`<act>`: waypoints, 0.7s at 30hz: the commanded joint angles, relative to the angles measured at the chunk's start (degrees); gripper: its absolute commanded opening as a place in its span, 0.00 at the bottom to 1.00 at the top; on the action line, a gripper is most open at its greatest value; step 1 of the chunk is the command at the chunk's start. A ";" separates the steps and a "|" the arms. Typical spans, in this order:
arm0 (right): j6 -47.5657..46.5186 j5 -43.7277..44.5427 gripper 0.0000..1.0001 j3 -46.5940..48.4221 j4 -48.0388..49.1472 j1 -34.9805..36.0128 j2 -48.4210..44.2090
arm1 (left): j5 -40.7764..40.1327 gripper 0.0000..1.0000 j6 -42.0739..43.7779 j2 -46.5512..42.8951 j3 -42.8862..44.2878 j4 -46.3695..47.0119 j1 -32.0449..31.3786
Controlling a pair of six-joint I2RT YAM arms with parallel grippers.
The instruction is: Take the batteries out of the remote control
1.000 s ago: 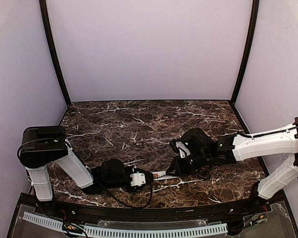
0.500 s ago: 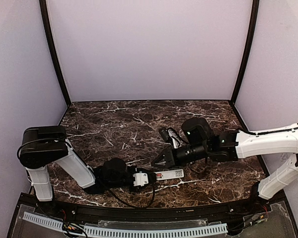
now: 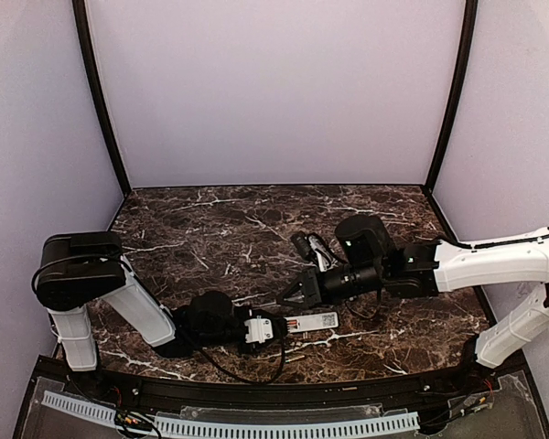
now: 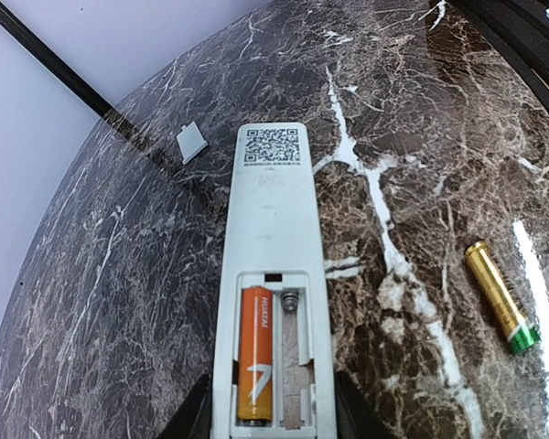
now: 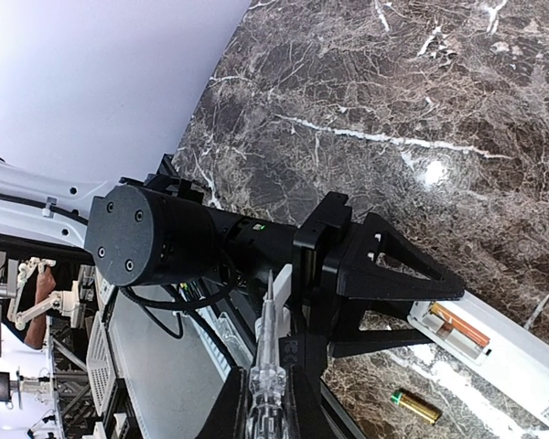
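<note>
The remote control (image 4: 273, 238) lies back up, its near end held between my left gripper's (image 4: 273, 419) jaws. Its recess holds one orange battery (image 4: 255, 352) in the left slot; the right slot is empty. A second battery (image 4: 501, 296), gold with a green end, lies loose on the table to the right. In the top view the left gripper (image 3: 273, 327) holds the remote (image 3: 313, 322) low on the table. My right gripper (image 3: 289, 296) hovers just above it, shut on a thin clear stick (image 5: 269, 361). The right wrist view shows the remote (image 5: 503, 357) and the loose battery (image 5: 414, 405).
A small flat white cover piece (image 4: 191, 143) lies on the dark marble table (image 3: 220, 229) beyond the remote's far end. The black front rail (image 3: 256, 395) runs close in front of the left gripper. The left gripper's black body (image 5: 375, 274) fills the middle of the right wrist view.
My right gripper has lifted off the remote and swung up and left with the stick, uncovering the remote. The left gripper and the remote have stayed put.
</note>
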 commanded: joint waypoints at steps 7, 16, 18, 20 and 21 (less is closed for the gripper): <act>1.28 8.00 0.00 0.54 -6.54 0.29 -3.33 | 0.11 0.00 -0.36 -0.20 0.33 1.27 -0.11; 3.61 17.10 0.00 -0.77 -12.94 -0.05 -8.35 | -1.59 0.00 -2.45 -0.99 -0.09 2.04 -0.11; 4.13 18.99 0.00 -0.97 -14.48 -0.11 -9.72 | -2.64 0.00 -3.96 -1.47 -0.46 2.19 -0.11; 4.58 21.35 0.00 -1.26 -16.00 -0.17 -11.28 | -4.24 0.00 -5.63 -2.06 -0.81 2.43 -0.11; 4.92 22.17 0.00 -1.67 -16.53 -0.20 -12.11 | -5.07 0.00 -6.20 -2.33 -0.86 2.05 -0.16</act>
